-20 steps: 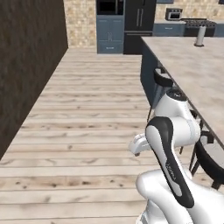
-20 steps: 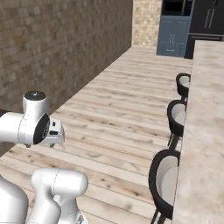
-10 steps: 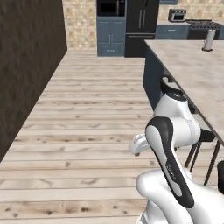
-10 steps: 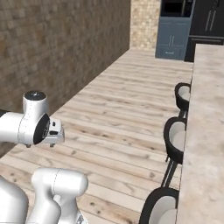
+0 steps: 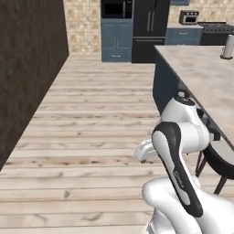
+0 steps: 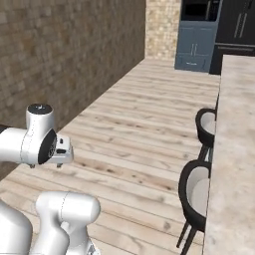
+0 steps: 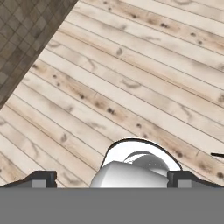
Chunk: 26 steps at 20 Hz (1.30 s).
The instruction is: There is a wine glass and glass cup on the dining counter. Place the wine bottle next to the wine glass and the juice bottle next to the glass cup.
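The dining counter runs along the right as a long beige marbled slab, and its edge also shows in the right base view. The wine glass, glass cup, wine bottle and juice bottle are out of view. My arm is folded close over the base. In the hand view my gripper points down at the plank floor, open, with its two dark fingertips far apart and nothing held.
Black stools stand along the counter's near side, one by my arm. A small grey upright object stands far down the counter. A dark brick wall lines the left. Blue cabinets and a black fridge close the far end.
The whole picture has shifted: the base has driven forward along the counter, so the stools and the far cabinets look nearer. The arm keeps its folded pose and the gripper stays open.
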Motion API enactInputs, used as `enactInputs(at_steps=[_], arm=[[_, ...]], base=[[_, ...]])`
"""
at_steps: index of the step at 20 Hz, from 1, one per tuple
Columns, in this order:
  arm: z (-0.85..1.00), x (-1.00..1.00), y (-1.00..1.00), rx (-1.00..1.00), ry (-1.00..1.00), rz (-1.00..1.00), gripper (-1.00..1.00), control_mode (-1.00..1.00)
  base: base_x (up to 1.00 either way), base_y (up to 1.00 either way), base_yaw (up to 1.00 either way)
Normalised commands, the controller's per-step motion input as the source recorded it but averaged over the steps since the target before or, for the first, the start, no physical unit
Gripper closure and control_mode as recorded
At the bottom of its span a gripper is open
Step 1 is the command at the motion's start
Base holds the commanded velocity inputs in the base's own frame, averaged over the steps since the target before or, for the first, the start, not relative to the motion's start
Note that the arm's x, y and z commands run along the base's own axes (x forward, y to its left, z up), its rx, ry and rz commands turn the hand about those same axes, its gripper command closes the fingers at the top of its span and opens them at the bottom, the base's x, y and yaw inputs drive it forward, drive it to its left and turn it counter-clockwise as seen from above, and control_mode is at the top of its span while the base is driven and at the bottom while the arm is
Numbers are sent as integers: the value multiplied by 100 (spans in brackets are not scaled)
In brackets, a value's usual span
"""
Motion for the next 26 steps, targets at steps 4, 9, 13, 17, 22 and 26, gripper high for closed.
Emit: enactInputs(at_steps=[4, 9, 13, 17, 22, 26], arm=[[0, 0, 0, 0, 0, 0, -100, 100], [0, 0, 0, 0, 0, 0, -100, 100], [0, 0, 0, 0, 0, 0, -100, 100], [0, 0, 0, 0, 0, 0, -100, 100], [0, 0, 0, 0, 0, 0, -100, 100], [0, 0, 0, 0, 0, 0, -100, 100]], base=[[88, 10, 0], [87, 7, 0], [85, 4, 0], [82, 2, -3], [79, 1, -5], [78, 1, -7]])
